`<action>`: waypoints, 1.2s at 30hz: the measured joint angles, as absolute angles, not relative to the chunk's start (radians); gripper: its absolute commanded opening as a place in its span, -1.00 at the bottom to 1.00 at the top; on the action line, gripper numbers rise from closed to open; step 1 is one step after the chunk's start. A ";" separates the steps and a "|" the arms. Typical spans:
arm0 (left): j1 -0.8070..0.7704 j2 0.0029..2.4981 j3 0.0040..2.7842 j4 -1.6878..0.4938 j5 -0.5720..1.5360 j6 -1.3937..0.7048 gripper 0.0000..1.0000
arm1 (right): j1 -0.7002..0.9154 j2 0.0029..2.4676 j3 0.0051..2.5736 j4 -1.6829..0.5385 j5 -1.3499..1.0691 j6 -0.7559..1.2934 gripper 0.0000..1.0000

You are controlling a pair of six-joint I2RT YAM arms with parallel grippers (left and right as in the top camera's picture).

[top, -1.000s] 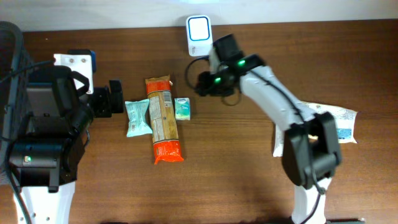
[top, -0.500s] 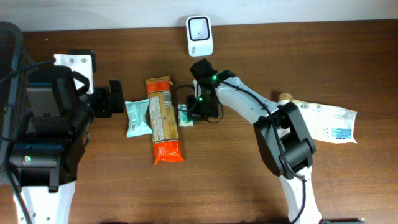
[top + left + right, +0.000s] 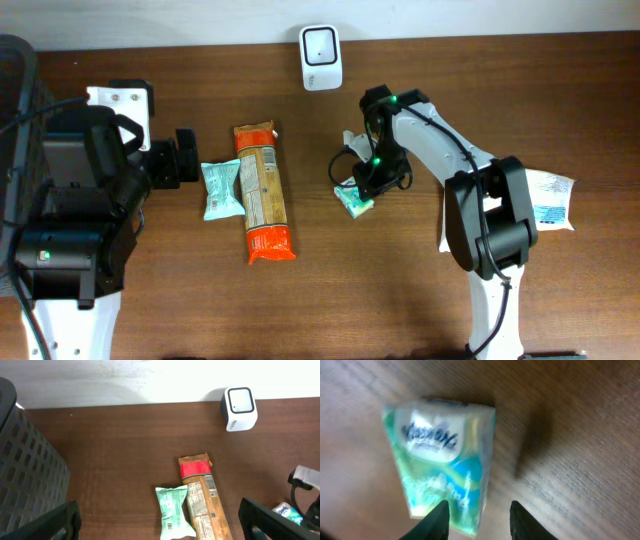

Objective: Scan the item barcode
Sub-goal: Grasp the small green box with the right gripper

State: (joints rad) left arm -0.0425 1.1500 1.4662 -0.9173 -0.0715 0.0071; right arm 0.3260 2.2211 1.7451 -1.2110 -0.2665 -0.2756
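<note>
The item nearest my right gripper is a small green and blue tissue pack on the brown table, right of the middle. In the right wrist view the tissue pack is blurred. Its lower right corner reaches between my fingers, and the right finger stands apart from it, so the right gripper is open. The white scanner stands at the back edge and also shows as the scanner from the left. My left gripper is open and holds nothing.
A mint green packet and a long orange packet lie side by side left of centre. A white printed pouch lies at the right, behind my right arm. A black basket stands at the far left.
My right gripper dropped from near the scanner to the tissue pack beside the orange packet, then moved it right and toward the front. Its jaws have parted again. The left arm is still.
</note>
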 measured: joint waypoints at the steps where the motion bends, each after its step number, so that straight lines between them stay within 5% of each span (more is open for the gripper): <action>1: -0.043 1.150 1.466 -0.918 -0.072 0.007 0.98 | 0.325 2.219 1.777 -1.235 -0.280 -0.273 -0.17; 7: -0.043 1.150 1.466 -0.917 -0.072 0.007 0.98 | 0.392 2.204 1.837 -1.272 -0.508 0.079 -0.18; 13: -0.043 1.150 1.466 -0.917 -0.072 0.007 0.98 | 0.553 2.204 1.759 -1.251 -0.289 0.263 -0.17; 26: -0.043 1.150 1.466 -0.917 -0.072 0.007 0.98 | 0.436 2.204 1.757 -1.251 -0.086 0.220 -0.21; 28: -0.043 1.150 1.466 -0.918 -0.072 0.007 0.98 | 0.423 2.204 1.757 -1.240 -0.071 0.189 -0.38; 31: -0.043 1.150 1.466 -0.917 -0.072 0.007 0.98 | 0.373 2.203 1.757 -1.242 -0.118 0.183 -0.37; 36: -0.043 1.150 1.466 -0.918 -0.072 0.007 0.98 | 0.241 1.869 1.751 -1.266 -0.186 0.263 -0.27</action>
